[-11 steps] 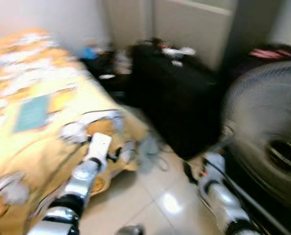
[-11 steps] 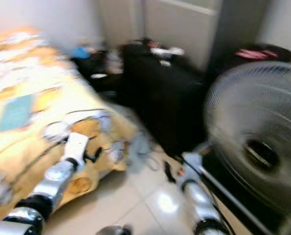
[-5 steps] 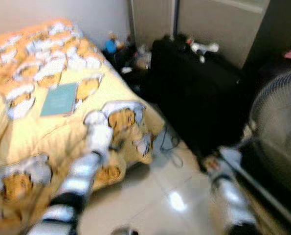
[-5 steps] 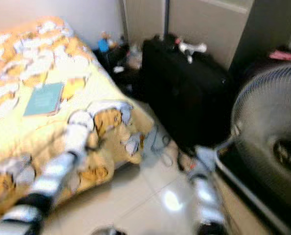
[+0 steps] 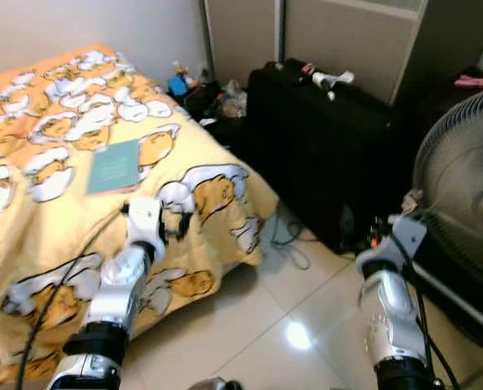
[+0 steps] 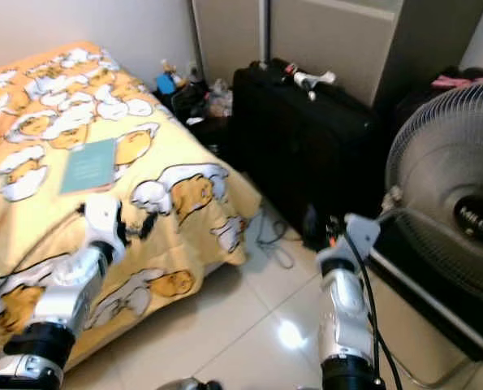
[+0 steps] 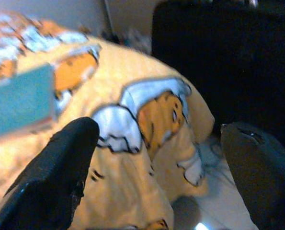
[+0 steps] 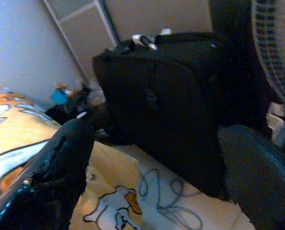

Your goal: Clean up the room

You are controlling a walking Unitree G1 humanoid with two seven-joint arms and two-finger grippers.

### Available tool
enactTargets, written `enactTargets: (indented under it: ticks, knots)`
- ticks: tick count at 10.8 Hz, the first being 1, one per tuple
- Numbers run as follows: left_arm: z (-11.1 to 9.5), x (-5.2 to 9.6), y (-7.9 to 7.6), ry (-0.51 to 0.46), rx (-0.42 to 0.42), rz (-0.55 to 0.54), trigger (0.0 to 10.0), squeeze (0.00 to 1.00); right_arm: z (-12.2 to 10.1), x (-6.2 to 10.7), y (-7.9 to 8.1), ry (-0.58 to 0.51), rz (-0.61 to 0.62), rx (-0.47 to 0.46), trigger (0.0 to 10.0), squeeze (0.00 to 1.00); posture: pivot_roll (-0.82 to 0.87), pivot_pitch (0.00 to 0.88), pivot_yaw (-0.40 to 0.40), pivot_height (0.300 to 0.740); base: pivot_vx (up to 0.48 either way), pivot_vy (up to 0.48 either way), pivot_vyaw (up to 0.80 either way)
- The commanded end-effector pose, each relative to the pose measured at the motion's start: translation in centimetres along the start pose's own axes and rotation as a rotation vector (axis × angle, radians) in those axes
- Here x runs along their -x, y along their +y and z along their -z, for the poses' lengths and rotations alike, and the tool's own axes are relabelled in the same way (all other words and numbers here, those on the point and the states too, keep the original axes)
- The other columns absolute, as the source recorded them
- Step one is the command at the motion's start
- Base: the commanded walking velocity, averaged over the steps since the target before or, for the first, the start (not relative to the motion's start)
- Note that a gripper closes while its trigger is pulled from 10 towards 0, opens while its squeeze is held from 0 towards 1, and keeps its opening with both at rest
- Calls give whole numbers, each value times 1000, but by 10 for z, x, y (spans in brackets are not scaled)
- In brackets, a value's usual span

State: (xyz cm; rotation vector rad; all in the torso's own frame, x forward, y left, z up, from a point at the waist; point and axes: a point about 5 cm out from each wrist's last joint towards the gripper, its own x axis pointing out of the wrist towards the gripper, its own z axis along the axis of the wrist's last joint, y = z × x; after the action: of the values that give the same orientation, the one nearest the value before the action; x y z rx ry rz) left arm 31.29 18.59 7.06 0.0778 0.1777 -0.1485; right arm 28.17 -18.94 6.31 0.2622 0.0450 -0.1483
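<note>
Bed (image 5: 30, 244) w/ yellow cartoon-print duvet takes your left side; black suitcase (image 5: 322, 146) stands ahead against the closet doors, big fan (image 5: 460, 203) on your right. Fan hub badge has white lettering, too small to read.

Likeliest tidy-up item, judging from the task: teal book (image 5: 115, 166) lying flat on the duvet, long axis running away from you toward the wall. It's ahead of and slightly left of the left gripper (image 7: 156, 158), so left arm's much nearer; reach fwd over the bed edge.

Left gripper: fingers spread wide, empty, hovering over the duvet corner. Right gripper (image 8: 156, 158): also wide apart, nothing held, pointing at the suitcase, cable (image 5: 288, 242) on the floor tiles below.

Small clutter (image 5: 194, 81) in the far corner, items unclear.
</note>
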Motion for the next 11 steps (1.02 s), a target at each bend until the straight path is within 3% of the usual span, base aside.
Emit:
enactTargets:
  ticks: [1,3,5,9,11]
  knots:
    - [-5,3,6,-10,19,-35,10000,0,-4,0,3,11,-20,31,10000,0,-64,0,141,740,0,251,0]
    - [-21,7,9,-62,36,-72,10000,0,-3,1,14,57,-99,128,10000,0,-48,0,121,740,0,251,0]
    - [-28,10,6,-79,19,-90,10000,0,-8,0,22,83,-116,130,10000,0,-28,0,96,740,0,345,0]
    - [-31,13,1,-63,-17,-80,10000,0,-6,2,22,125,-134,177,10000,0,-28,0,103,740,0,381,0]
    - [-31,14,-1,-54,-26,-77,10000,0,-5,5,24,136,-165,247,10000,0,-30,0,106,740,0,343,0]
